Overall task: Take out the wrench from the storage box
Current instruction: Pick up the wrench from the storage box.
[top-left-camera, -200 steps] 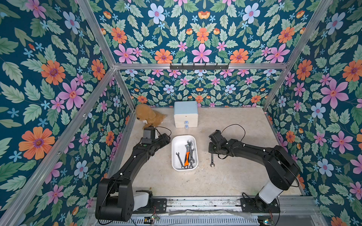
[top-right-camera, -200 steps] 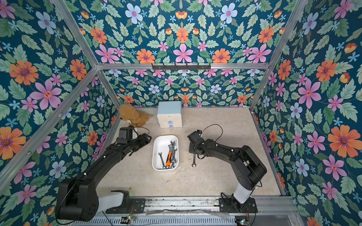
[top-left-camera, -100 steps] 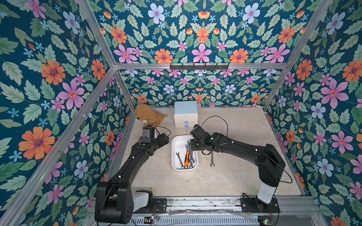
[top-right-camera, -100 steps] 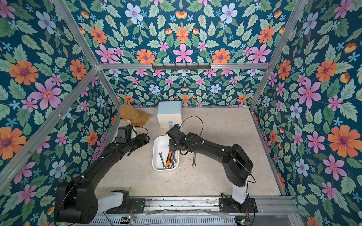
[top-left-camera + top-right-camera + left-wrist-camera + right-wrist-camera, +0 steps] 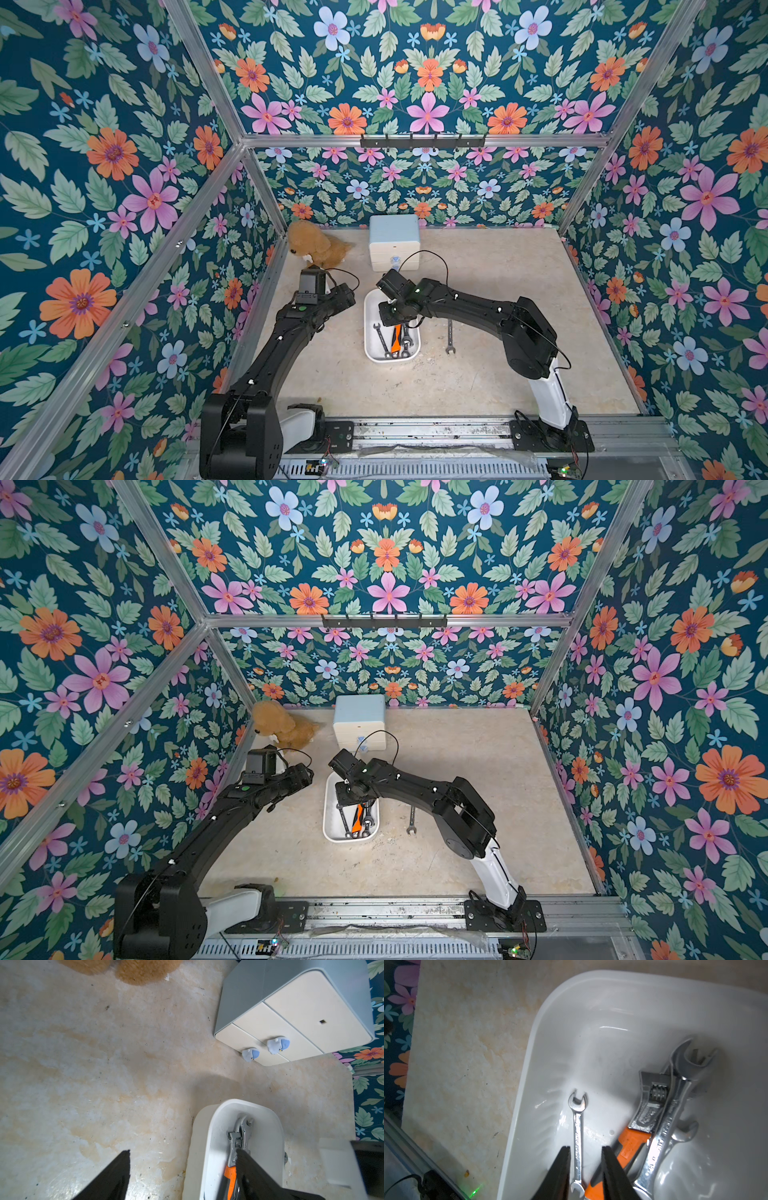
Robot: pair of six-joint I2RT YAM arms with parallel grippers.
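Observation:
The white storage box (image 5: pixel 371 347) sits mid-table and holds several wrenches. A thin silver wrench (image 5: pixel 577 1126) lies along its floor, next to an orange-handled adjustable wrench (image 5: pixel 630 1145) and a big silver wrench (image 5: pixel 675 1105). My right gripper (image 5: pixel 586 1148) hovers over the box, part open, its two fingers still above the wrenches. My left gripper (image 5: pixel 182 1151) is wide open and empty at the box's far left corner, both fingers in the air left of the box's rim (image 5: pixel 199 1126). One more silver wrench (image 5: pixel 450 336) lies on the table right of the box.
A white two-drawer cabinet (image 5: pixel 394 241) with a pale blue top stands behind the box. A tan plush toy (image 5: pixel 316 245) lies at the back left. Flowered walls close in the table on three sides.
My right arm swung left from beside the wrench lying on the table to over the storage box, and its jaws are still above the wrenches. The left arm has stayed put.

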